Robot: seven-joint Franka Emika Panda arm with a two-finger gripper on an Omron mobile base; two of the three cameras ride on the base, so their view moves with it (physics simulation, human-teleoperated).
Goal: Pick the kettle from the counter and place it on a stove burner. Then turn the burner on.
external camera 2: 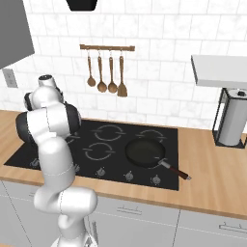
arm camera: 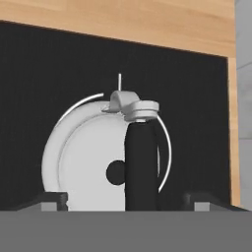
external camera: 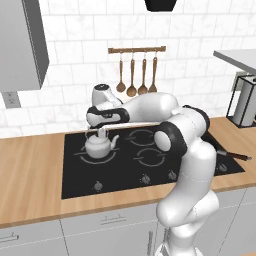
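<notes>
The small silver kettle stands upright on the left side of the black cooktop, inside the wide grey ring of the stove burner. My gripper hangs just above its arched handle. In the hand view I look down on the kettle, whose dark handle runs up the middle. The gripper is open, its fingertips spread wide on either side of the handle without touching it. An arc of the burner ring shows around the kettle. The wooden counter lies along the top and right of the view.
A black frying pan sits on the front right burner, its handle pointing right. Burner knobs line the cooktop's front edge. Wooden utensils hang on the tiled wall. A paper towel holder stands far right.
</notes>
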